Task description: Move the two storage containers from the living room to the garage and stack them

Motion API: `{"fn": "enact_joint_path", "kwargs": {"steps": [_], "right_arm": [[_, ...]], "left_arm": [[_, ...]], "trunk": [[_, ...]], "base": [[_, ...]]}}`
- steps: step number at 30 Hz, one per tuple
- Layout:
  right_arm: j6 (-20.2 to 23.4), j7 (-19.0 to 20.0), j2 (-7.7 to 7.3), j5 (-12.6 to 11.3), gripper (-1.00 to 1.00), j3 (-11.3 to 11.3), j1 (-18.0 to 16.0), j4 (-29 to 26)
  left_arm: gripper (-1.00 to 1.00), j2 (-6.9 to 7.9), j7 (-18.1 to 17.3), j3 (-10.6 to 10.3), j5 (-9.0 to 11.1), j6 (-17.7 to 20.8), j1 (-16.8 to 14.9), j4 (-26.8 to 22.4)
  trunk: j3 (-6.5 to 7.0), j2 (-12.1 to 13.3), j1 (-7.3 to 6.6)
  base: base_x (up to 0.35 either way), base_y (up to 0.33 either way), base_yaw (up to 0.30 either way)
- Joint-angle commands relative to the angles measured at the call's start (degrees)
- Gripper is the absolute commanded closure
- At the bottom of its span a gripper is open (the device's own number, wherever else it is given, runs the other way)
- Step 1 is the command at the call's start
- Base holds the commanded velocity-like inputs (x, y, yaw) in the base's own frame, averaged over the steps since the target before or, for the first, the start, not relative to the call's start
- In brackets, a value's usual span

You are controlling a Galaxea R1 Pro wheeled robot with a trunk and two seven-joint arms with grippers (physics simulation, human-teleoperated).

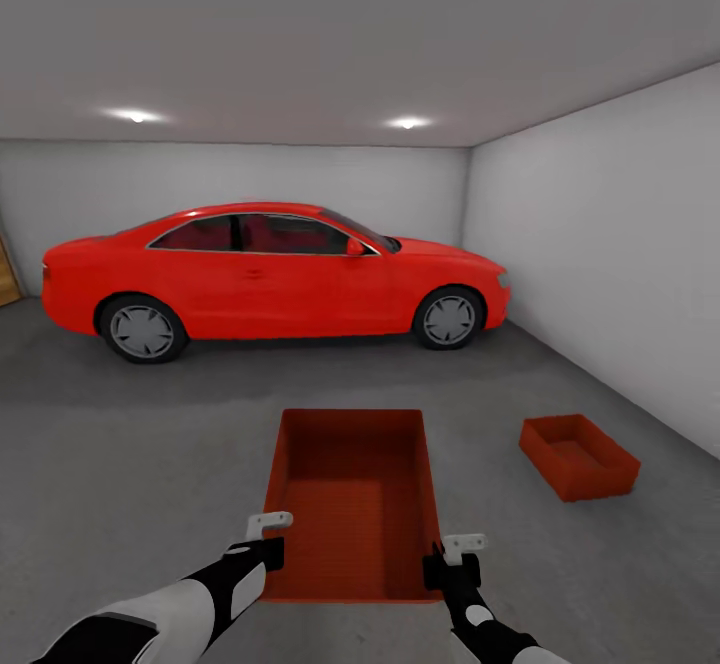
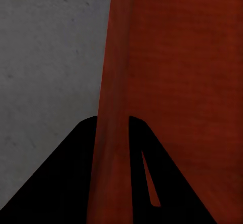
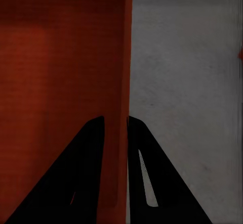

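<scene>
Grippers hold one orange-red bin [image 1: 352,499] between them in the garage: the left gripper [image 1: 262,542] is clamped on its left wall, the right gripper [image 1: 452,562] on its right wall. Ahead and to the right of the right gripper, the second bin [image 1: 578,456] already sits on the concrete floor [image 1: 130,464]. What is left, I judge, is stacking the carried bin on it.
</scene>
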Motion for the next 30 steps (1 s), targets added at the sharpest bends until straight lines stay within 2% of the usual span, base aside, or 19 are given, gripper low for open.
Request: {"fn": "enact_joint_path", "kwargs": {"steps": [1, 30], "right_arm": [[-0.06, -0.63, -0.56, 0.21, 1.00, -0.19, -0.04, 0.04], [0.02, -0.56, -0.63, 0.19, 1.00, -0.19, -0.04, 0.03]], "left_arm": [[1.00, 0.36, 0.37, 2.73, 0.27, 0.03, -0.08, -0.09], [1.00, 0.36, 0.37, 2.73, 0.18, -0.05, -0.08, -0.09]], "trunk": [[-0.10, -0.08, 0.05], [-0.10, -0.08, 0.05]], "base": [[0.321, 0.178, -0.284], [0.321, 0.179, -0.284]]}}
